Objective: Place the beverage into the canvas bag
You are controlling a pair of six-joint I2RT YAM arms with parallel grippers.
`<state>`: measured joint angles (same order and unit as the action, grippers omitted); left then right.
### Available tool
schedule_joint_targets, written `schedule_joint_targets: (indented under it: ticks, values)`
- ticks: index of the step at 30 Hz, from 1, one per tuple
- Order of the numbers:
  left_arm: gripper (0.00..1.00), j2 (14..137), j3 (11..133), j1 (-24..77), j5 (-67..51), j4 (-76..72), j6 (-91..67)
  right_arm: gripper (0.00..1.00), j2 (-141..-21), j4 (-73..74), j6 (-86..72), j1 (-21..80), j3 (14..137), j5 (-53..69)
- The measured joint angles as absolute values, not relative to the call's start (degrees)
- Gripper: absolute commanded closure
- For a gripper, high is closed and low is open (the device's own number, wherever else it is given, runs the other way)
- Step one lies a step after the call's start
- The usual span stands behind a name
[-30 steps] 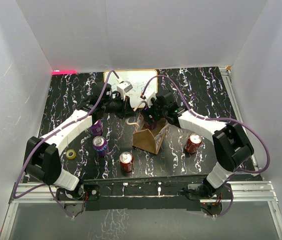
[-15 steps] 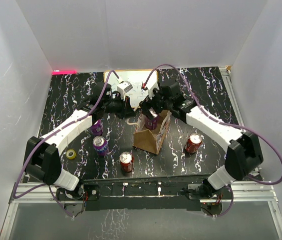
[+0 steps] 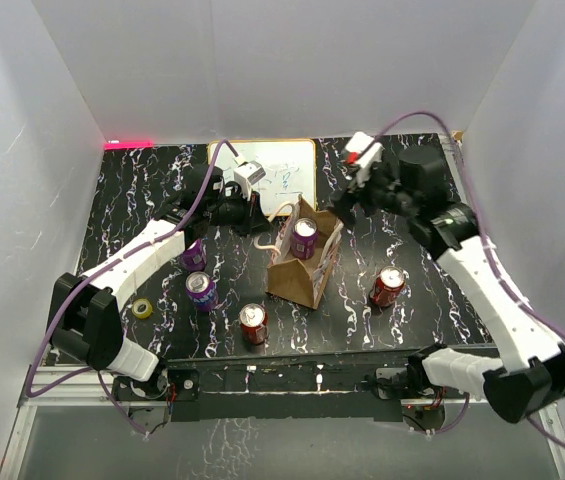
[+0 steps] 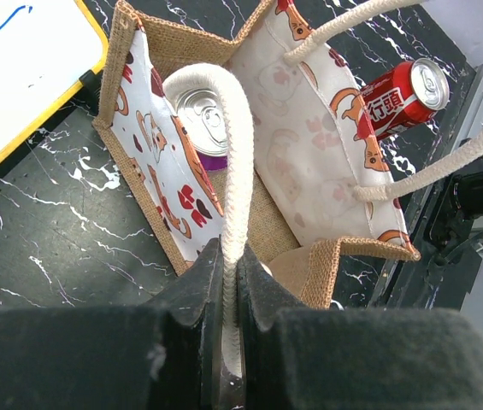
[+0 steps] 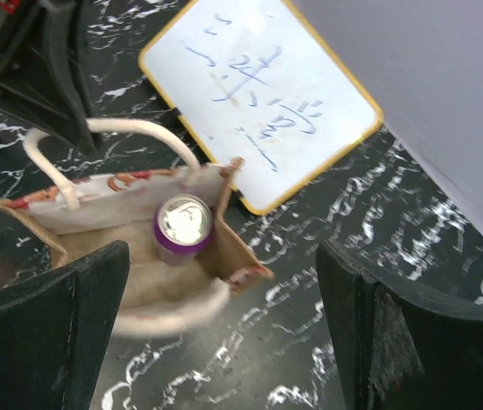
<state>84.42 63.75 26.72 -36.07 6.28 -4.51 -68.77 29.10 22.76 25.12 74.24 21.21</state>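
Overhead, beverage: we found the purple can [image 3: 305, 237] upright inside the canvas bag [image 3: 292, 285], its silver top showing in the open mouth.
Overhead, arms: the left gripper [image 3: 260, 222] sat at the bag's far left corner by a cream handle [image 3: 268, 241]. The right gripper [image 3: 347, 203] hung to the far right of the bag, apart from it.
Overhead, room: the whiteboard [image 3: 272, 172] lay just beyond the bag and a red can [image 3: 388, 286] stood near its right side. We judged the air above the mouth to be the only free way in or out.
Left wrist, grip: the left gripper [image 4: 230, 269] was pinched tight on the cream handle [image 4: 239, 162], lifting that side.
Left wrist, bag: the cloth walls looked soft and bowed, so we judged they would sag if released. The purple can [image 4: 200, 120] sat in the corner nearest the whiteboard [image 4: 19, 68].
Right wrist, grip: the right gripper [image 5: 222, 256] had its fingers spread wide with nothing between them, and the purple can [image 5: 183, 224] lay below.
Handling: we judged the can stiff, smooth and thin-walled, and best held across its middle.
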Motion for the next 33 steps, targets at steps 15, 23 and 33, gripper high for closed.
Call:
schedule_joint_targets:
  ticks: [15, 23, 33]
  values:
    - [1.00, 84.42, 63.72, 26.72, -36.36, 6.00, -4.93, 0.05, -48.14, 41.41, 27.90, 8.12, 51.16, 19.92]
    - [1.00, 84.44, 63.72, 26.72, -36.38, 6.00, -4.91, 0.05, -50.06, 45.10, 30.39, 7.70, 46.57, 14.74]
    - [1.00, 84.42, 63.72, 26.72, -36.38, 6.00, -4.67, 0.06, -54.39, 46.33, 34.39, 7.70, 44.29, 14.87]
